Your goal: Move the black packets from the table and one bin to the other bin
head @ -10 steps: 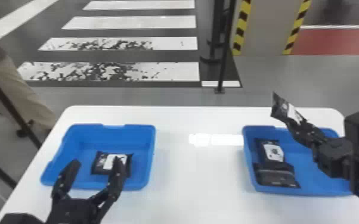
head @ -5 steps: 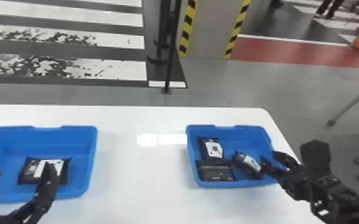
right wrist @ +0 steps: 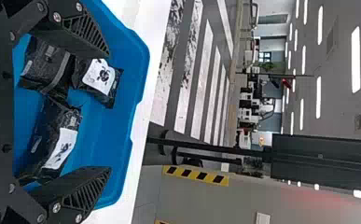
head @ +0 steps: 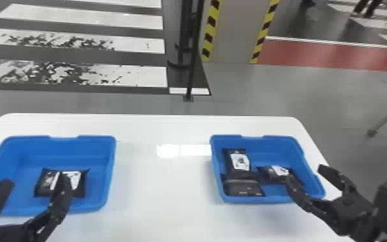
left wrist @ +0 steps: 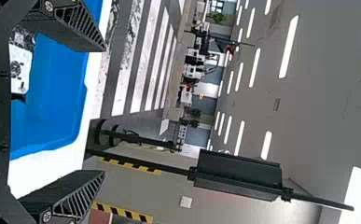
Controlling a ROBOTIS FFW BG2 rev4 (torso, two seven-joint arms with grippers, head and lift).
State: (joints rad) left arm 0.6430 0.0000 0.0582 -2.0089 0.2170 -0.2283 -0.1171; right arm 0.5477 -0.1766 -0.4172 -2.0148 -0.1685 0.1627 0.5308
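Three packets [head: 240, 162] in right bin [head: 266, 151], seemingly one packet [head: 78, 186] in left bin [head: 64, 153]; left gripper [head: 35, 181], right gripper [head: 305, 173] both spread.

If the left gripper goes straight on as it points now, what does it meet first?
Probably nothing on the table, as the left gripper would pass above the left bin; depth is unclear.

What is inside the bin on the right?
The right-hand bin holds three black packets, two toward its left side and one farther right. The right tool hides part of the rightmost packet, and the floor beneath the packets is covered.
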